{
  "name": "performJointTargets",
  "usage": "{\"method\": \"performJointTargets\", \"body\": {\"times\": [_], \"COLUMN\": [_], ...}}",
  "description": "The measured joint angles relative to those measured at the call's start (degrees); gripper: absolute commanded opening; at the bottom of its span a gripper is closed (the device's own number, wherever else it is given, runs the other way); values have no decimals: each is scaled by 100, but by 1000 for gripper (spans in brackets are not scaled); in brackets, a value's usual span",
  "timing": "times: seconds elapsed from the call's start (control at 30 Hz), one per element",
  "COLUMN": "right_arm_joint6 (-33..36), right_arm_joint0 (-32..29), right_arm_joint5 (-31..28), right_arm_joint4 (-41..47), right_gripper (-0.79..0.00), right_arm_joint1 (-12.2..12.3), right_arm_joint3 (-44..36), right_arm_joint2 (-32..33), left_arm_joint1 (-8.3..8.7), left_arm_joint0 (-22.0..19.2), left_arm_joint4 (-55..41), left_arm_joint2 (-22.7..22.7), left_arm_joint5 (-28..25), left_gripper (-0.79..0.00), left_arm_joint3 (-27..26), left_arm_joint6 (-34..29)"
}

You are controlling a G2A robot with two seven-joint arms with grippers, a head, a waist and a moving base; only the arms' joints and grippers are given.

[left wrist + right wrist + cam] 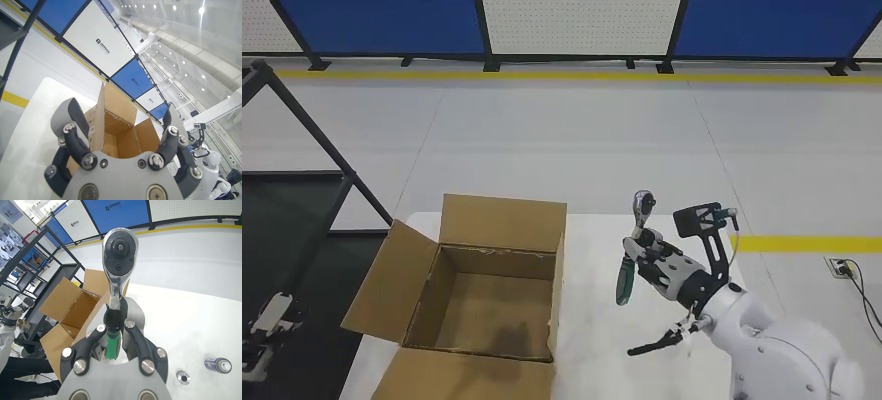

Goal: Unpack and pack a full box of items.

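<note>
Right end effector point(115, 315) is clamped on the green-handled chrome ratchet wrench point(120, 255), pinching its black neck. The wrench is held above the white counter point(592, 340), beside the open brown cardboard box point(500, 225), whose floor looks bare. Left end effector point(122, 111) has its fingers apart, holds nothing and faces the box. Risks: the heavy head pivots in the pinch, or the wrench snags the near box wall going in and shoves the box.

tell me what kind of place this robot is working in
Most likely a robotics lab or test hall inside an industrial building: blue and white pegboard partitions fence off the area, a yellow line marks the floor, and a black metal rack stands beside the table.
</note>
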Motion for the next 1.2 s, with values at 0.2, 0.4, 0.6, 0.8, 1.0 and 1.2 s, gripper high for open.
{"method": "performJointTargets", "body": {"times": [0.2, 0.4, 0.6, 0.8, 1.0, 1.2], "right_arm_joint6": [437, 1614, 2110, 1626, 1706, 1908], "right_arm_joint0": [-236, -561, -984, -1146, -1105, -1098], "right_arm_joint5": [-36, -292, -464, -25, -31, -195], "right_arm_joint4": [-214, -459, -786, -1439, -1638, -1667], "right_gripper": [-785, -785, -785, -785, -785, -785], "right_arm_joint1": [104, 248, 357, 424, 533, 633], "right_arm_joint3": [189, 372, 678, 883, 1006, 1248], "right_arm_joint2": [102, 266, 198, 264, 764, 1052], "left_arm_joint1": [-6, -5, 5, 7, 11, 12], "left_arm_joint0": [-12, -123, -283, -331, -370, -402], "left_arm_joint4": [25, 95, 180, 253, 265, 255], "left_arm_joint2": [22, 60, 159, 246, 250, 271], "left_arm_joint5": [66, 176, 243, 242, 248, 249], "left_gripper": [0, 0, 0, 0, 0, 0], "left_arm_joint3": [-25, -41, -21, -25, -24, 22], "left_arm_joint6": [59, 93, 84, 21, -29, -57]}}
